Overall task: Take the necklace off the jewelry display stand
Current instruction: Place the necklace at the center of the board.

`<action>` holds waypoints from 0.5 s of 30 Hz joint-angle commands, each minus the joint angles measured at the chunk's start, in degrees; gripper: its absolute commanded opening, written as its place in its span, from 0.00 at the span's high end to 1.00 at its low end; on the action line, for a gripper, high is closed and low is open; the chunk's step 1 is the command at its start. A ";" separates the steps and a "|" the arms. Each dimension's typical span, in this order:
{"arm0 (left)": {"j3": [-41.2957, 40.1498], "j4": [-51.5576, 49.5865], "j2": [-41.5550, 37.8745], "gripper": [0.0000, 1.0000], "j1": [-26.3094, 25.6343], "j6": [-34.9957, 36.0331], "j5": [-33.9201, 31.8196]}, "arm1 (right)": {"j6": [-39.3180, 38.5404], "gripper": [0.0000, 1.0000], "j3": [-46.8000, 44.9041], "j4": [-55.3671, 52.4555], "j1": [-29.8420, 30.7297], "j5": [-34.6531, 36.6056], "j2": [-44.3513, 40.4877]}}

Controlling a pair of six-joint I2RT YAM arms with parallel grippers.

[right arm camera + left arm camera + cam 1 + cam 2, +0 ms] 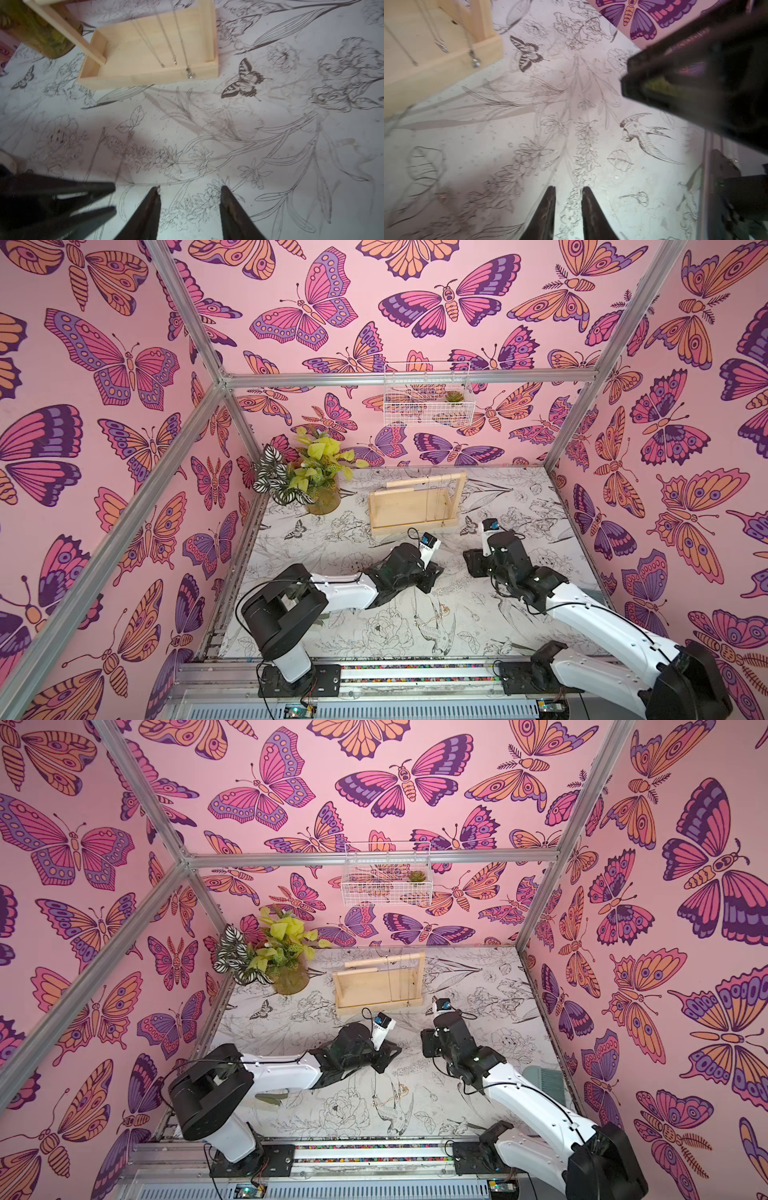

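The pale wooden jewelry display stand [399,506] [361,986] stands at the back of the table. Three thin silver necklaces [182,45] hang from its top crossbar, their ends near the base board [145,54]; all three also show in the left wrist view [471,49]. A thin gold chain [392,1096] lies on the table in front of both arms. My left gripper [568,189] [434,572] hovers low over the table in front of the stand, jaws a little apart and empty. My right gripper [189,188] [471,564] is just beside it, open wider and empty.
A potted plant [316,485] stands at the back left beside the stand. A white wire basket [428,400] hangs on the back wall. A grey-green ribbed object [544,1081] lies by the right wall. The two grippers' fingers [104,197] sit close together.
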 commanded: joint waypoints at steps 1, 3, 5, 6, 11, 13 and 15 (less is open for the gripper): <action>-0.99 -5.75 -7.12 0.54 2.09 -0.83 -5.01 | 6.08 0.55 2.84 -9.98 5.05 3.17 1.03; -0.75 -9.88 -9.99 0.49 2.95 -1.48 -5.95 | 7.99 0.62 3.98 -15.03 7.95 4.27 2.91; -2.33 -10.58 -12.89 0.49 3.34 -2.09 -5.68 | 8.84 0.62 5.59 -19.23 11.18 5.81 5.32; -3.26 -10.61 -14.34 0.48 3.48 -2.29 -5.62 | 9.46 0.61 6.64 -21.29 12.74 6.69 6.58; -8.04 -11.26 -21.15 0.46 4.92 -3.27 -5.29 | 10.32 0.57 9.02 -22.12 15.70 1.33 12.59; -9.62 -11.39 -23.31 0.46 5.60 -3.31 -4.83 | 10.57 0.57 10.37 -21.90 18.09 1.33 15.68; -10.77 -11.60 -24.69 0.46 6.04 -3.21 -4.35 | 10.54 0.57 11.62 -21.69 20.39 1.29 18.47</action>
